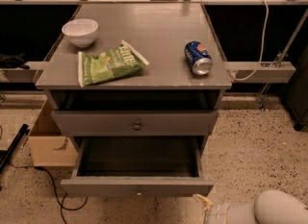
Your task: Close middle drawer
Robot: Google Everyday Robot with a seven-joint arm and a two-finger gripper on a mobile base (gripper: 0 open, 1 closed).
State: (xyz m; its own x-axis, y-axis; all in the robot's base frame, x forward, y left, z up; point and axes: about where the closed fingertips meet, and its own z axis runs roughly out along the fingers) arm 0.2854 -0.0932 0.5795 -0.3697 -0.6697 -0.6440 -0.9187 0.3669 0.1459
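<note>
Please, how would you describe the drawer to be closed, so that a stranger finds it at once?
Look at the grey cabinet carrying a bowl, chip bag and can. The middle drawer is the one pulled far out, showing its empty inside, unlike the upper drawer. The claw is near its front right corner.

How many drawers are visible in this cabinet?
2: the upper drawer and, below it, the middle drawer, pulled out. Another may hide beneath. The gripper is partly in view at the arm's end, lower right.

floor: speckled terrazzo | cardboard box: left, on floor | black cable: lower left
</note>
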